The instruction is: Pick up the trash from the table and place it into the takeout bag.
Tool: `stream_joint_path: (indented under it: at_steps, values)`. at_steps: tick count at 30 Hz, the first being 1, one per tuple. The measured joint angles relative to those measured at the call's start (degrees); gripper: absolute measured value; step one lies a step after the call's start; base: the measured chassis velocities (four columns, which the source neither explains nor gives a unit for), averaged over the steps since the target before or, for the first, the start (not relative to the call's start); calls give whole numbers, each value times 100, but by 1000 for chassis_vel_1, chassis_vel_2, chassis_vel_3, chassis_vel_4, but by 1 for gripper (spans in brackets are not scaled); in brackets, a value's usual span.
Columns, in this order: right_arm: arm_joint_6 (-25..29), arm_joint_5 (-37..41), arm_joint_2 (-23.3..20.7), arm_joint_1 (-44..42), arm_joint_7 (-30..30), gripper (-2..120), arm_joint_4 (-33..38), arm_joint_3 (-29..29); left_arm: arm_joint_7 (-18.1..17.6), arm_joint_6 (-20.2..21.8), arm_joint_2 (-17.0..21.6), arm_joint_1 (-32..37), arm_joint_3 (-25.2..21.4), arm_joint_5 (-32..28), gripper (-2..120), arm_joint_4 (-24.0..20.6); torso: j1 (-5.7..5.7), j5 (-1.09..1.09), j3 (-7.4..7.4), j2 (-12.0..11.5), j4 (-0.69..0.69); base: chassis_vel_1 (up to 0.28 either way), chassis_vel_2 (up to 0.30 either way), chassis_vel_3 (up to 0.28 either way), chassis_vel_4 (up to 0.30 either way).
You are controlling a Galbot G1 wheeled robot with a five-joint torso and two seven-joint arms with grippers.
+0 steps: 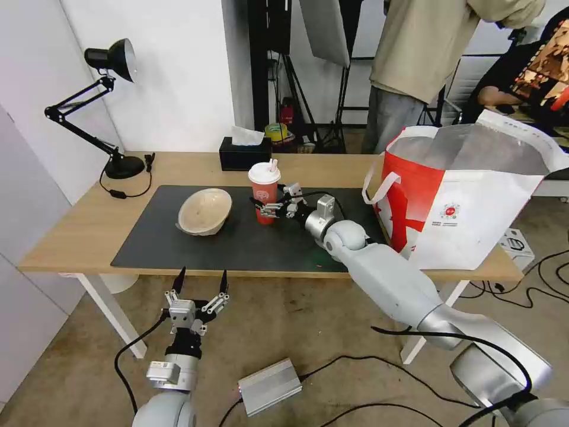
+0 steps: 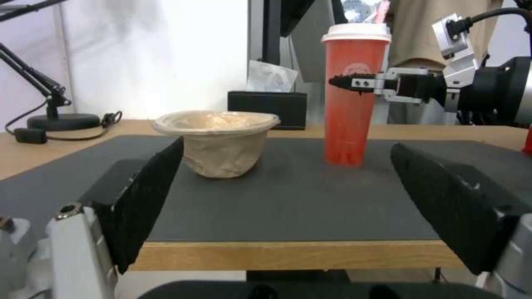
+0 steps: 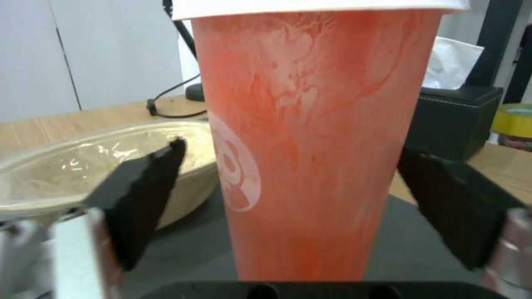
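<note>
Near the centre of the head frame, the tall red paper drink cup with a white lid and straw (image 1: 264,191) stands upright on the dark grey mat (image 1: 237,243) of the long light wooden table (image 1: 71,231), its long axis vertical, lid up and narrow base down. The right gripper (image 1: 274,207) reaches in from the right with its black fingers spread to either side of the cup's body; in the right wrist frame both pads sit apart from the red wall, so nothing is gripped yet. Left of the cup, just beside it, the beige paper-pulp bowl (image 1: 204,210) lies tilted, its mouth facing up and toward the camera. The left gripper (image 1: 200,290) hangs in the lower left of the head frame, below the table's near edge, fingers released and holding nothing. The big white and red takeout bag (image 1: 468,196) stands open at the right end of the table. Judging by this, two items are left on the table, and the cup's pickup is at the closing step.
</note>
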Motion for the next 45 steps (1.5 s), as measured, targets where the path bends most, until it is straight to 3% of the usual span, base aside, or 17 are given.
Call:
stream_joint_path:
  at_steps: [8,24,28,45]
  values:
    - [9,-23,19,1,2,57,-33,-3,1,-3,2,0,7,0,100,4,0,0,0,1,0,0,0,0,0]
    - [9,-12,40,46,3,10,-57,-13,3,-4,1,-7,43,5,100,5,0,0,0,1,0,0,0,0,0]
    - [16,-10,51,46,-2,4,-80,-13,5,-4,-11,-5,44,11,100,5,0,0,0,1,0,0,0,0,0]
    - [44,-6,34,30,-9,4,-6,9,6,-5,-27,-9,29,14,100,4,0,0,0,1,0,0,0,0,0]
